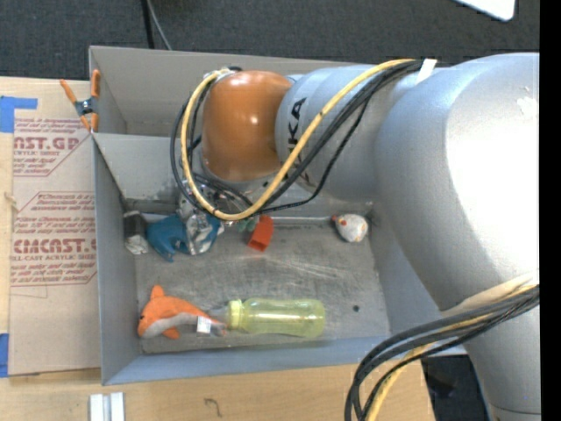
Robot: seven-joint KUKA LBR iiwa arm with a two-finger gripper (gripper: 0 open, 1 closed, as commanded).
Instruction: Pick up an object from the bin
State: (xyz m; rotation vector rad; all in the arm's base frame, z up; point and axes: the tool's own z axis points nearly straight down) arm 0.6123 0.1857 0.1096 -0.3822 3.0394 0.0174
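My gripper [201, 227] is low in the bin's far left part, under the orange wrist cover. It is right against a blue soft toy [169, 236] that lies on the floor to its left. A small orange block [259, 233] lies just to the gripper's right. A small black and white thing [134, 232] sits by the left wall, beside the blue toy.
A yellow-green plastic bottle [276, 317] lies on its side along the near wall, with an orange and white toy fish [165, 315] at its left end. A white ball with a red patch [351, 226] rests at the far right. The big grey arm overhangs the bin's right side.
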